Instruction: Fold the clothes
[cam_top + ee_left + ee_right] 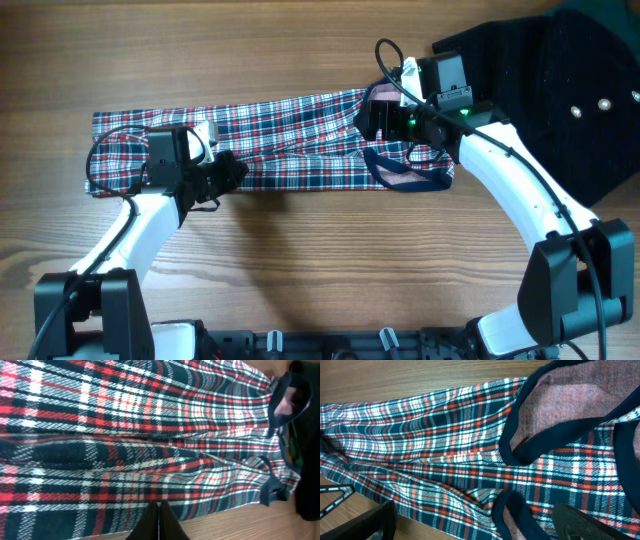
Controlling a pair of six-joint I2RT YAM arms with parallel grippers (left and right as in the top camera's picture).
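Just one plaid garment [290, 140] on worktop [300, 260], one black studded garment [560, 95] top-right, left claw [236, 168] closed, right claw [368, 118] wide.

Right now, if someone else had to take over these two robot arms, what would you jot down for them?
The left gripper is shut, over the near edge of the plaid garment; no cloth is visibly pinched.
The right gripper is open, over the end with the navy trim.
Done: the garment lies across the table as a long narrow band, apparently folded lengthwise.
Left: probably folding it end to end.
The black studded garment at the far right is not part of the job.
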